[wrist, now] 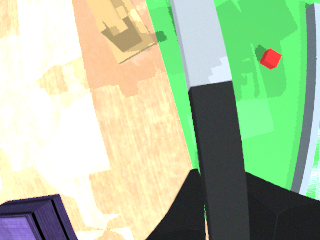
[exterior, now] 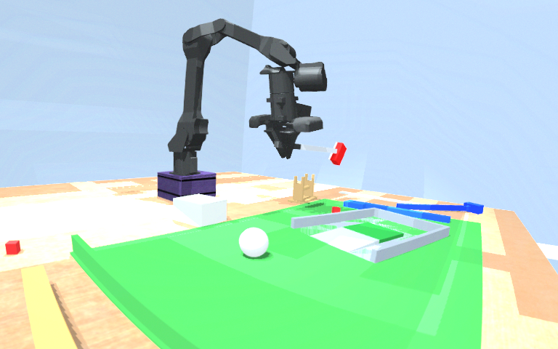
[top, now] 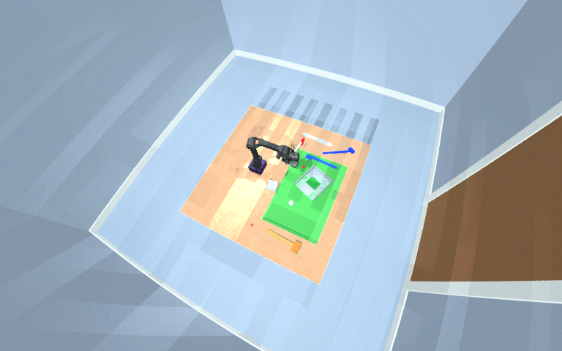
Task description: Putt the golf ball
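Observation:
My gripper (top: 293,164) (exterior: 285,156) (wrist: 208,174) is shut on the black grip of the red putter (top: 302,141) (exterior: 338,153) (wrist: 202,45). The putter is in the air, its pale shaft about level in the exterior view and its red head out to the right. The head is outside the wrist view. The white golf ball (top: 290,202) (exterior: 253,242) rests on the green mat (top: 293,224) (exterior: 273,302), well away from the gripper. A grey frame (exterior: 411,249) (wrist: 306,110) surrounds the pale ramp (exterior: 342,238) and the darker raised green (top: 314,182) (exterior: 373,231).
A tan stand (exterior: 304,190) (wrist: 125,40) is beyond the gripper. A white block (top: 271,185) (exterior: 200,209) is beside the mat. A small red cube (top: 303,167) (exterior: 336,209) (wrist: 270,58) and a blue bar (top: 321,161) (exterior: 397,211) lie near the frame. A blue putter (top: 351,150) and orange mallet (top: 296,246) lie farther out.

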You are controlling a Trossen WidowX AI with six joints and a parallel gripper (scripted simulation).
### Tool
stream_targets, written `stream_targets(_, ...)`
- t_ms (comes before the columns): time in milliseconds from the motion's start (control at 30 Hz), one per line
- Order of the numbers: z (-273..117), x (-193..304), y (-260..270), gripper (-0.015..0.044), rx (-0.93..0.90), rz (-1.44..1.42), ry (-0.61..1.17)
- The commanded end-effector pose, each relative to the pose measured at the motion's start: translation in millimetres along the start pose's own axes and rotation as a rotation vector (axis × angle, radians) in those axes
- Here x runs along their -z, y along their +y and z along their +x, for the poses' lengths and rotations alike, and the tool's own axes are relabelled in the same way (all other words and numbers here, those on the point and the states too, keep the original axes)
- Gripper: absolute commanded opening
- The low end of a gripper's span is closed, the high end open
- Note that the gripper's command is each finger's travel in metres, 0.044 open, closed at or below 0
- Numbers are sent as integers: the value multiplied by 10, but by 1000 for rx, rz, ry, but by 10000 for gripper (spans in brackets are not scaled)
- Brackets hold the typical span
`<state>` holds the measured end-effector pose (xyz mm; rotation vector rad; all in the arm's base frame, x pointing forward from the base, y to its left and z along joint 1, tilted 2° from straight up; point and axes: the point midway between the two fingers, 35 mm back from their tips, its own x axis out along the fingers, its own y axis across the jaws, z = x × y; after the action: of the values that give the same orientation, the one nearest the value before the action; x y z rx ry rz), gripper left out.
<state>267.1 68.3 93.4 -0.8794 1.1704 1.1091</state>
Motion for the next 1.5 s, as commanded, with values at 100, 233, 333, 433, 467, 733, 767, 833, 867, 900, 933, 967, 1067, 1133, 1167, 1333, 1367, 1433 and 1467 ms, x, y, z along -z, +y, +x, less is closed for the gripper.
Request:
stream_targets(100, -186, 326, -179, 0, 28, 263, 28)
stream_targets(233, -280, 529, -239, 0, 34, 398, 53)
stream_targets(333, -352, 683, -271, 0, 38, 499, 71)
stream_targets(433, -425, 839, -292, 0, 42, 600, 90)
stream_targets(467, -449, 891, -297, 0, 43, 633, 96)
stream_targets(733, -647, 1308, -290, 0, 52, 901, 143)
stream_targets(767, -672, 1359, -283, 0, 53, 935, 149)
stream_targets(833, -722, 1462, -267, 0, 55, 1001, 160)
stream_targets(867, -747, 1513, -258, 0, 56, 1035, 166)
stream_targets(900, -772, 1563, -246, 0, 57, 1068, 172)
stream_targets(933, -797, 1614, -234, 0, 57, 1101, 178)
stream_targets(967, -822, 1664, -221, 0, 58, 1134, 184)
stream_targets(1067, -896, 1811, -174, 0, 60, 1234, 201)
stream_targets(1133, -946, 1908, -137, 0, 61, 1300, 213)
stream_targets(1167, -971, 1955, -117, 0, 62, 1333, 219)
stream_targets(1333, -1094, 2185, -1, 0, 63, 1498, 249)
stream_targets(1367, -1119, 2229, 25, 0, 63, 1531, 255)
stream_targets(1433, -1168, 2316, 81, 0, 64, 1596, 267)
stream_targets(1467, -1192, 2358, 110, 0, 64, 1629, 274)
